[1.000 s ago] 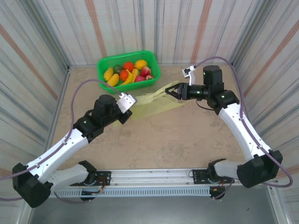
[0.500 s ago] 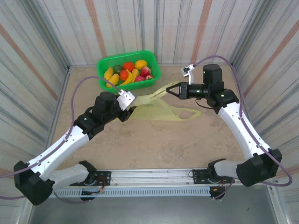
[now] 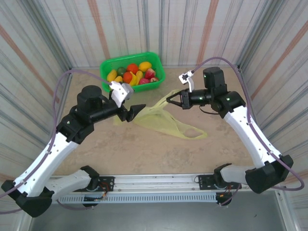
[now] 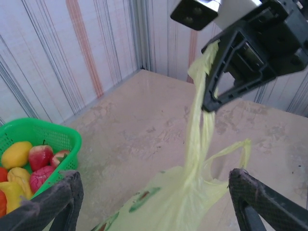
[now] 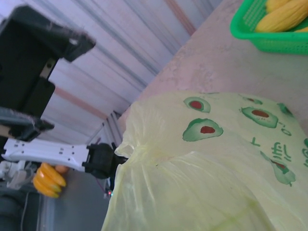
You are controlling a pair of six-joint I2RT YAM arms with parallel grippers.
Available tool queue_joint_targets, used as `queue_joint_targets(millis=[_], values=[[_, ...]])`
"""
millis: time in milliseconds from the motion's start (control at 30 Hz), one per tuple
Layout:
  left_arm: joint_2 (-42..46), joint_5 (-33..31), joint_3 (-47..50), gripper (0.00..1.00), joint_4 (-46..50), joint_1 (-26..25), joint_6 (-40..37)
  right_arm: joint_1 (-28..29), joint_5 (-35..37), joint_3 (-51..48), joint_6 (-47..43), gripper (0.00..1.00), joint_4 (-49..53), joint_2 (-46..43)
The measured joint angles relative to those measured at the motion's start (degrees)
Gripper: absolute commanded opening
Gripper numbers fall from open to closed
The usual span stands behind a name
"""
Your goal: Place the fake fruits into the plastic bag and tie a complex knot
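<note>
The plastic bag (image 3: 161, 120) lies pale yellow-green on the table, one handle pulled up to my right gripper (image 3: 169, 100), which is shut on it. The left wrist view shows that handle (image 4: 199, 125) rising taut into the right gripper (image 4: 215, 77). My left gripper (image 3: 136, 113) hovers open just left of the bag, above its body (image 4: 178, 202), with nothing between its fingers (image 4: 53, 202). The fake fruits (image 3: 132, 73) sit in the green basket (image 3: 103, 72) at the back. In the right wrist view the bag (image 5: 207, 173), printed with green avocados, hides my own fingers.
The green mesh basket (image 4: 57, 137) stands at the back left, close to my left gripper, holding an apple (image 4: 41, 156) and a mango (image 4: 17, 154). Striped walls enclose the table on three sides. The bag's second handle loop (image 3: 192, 132) lies on the table towards the right arm.
My left gripper has opened, let go of the bag and moved up. My right gripper has shut on a handle, and the bag has spread out.
</note>
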State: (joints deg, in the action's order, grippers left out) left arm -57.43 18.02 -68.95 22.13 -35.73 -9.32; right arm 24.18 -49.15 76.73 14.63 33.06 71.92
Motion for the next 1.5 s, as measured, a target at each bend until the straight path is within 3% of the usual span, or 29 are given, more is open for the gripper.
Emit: queue_joint_targets(millis=[333,533,800,833,967,1133,1367,1500], values=[[-13.0,6.9,-2.5,0.68,0.1,-1.7,-3.3,1.6,-0.3,0.0,-1.9,0.0,0.4,0.1],[-13.6,11.8,-0.2,0.58,-3.4,-2.0,-3.7,1.7,-0.4,0.0,-1.8,0.0,0.4,0.1],[-16.4,12.7,0.3,0.42,-7.9,-2.0,-3.3,2.2,-1.1,-0.6,-1.9,0.0,0.0,0.1],[-17.0,13.0,0.3,0.37,-8.4,-2.0,-3.1,2.2,-1.3,-0.7,-1.9,0.0,0.0,0.1],[-17.6,14.0,0.7,0.0,-10.8,-2.0,-2.4,2.2,-1.5,-0.8,-2.4,0.0,0.0,0.1],[-15.8,13.2,1.9,0.0,-14.1,-1.9,-2.2,2.2,-1.4,-0.9,-3.6,0.0,0.6,0.1],[-15.3,-3.3,2.0,0.0,-15.0,-0.2,-1.7,2.3,-1.5,-1.0,-4.9,0.0,2.2,0.0],[-18.0,-5.7,-1.4,0.0,-12.5,0.7,-1.3,3.0,-2.5,-1.9,-4.8,0.02,0.5,-0.1]])
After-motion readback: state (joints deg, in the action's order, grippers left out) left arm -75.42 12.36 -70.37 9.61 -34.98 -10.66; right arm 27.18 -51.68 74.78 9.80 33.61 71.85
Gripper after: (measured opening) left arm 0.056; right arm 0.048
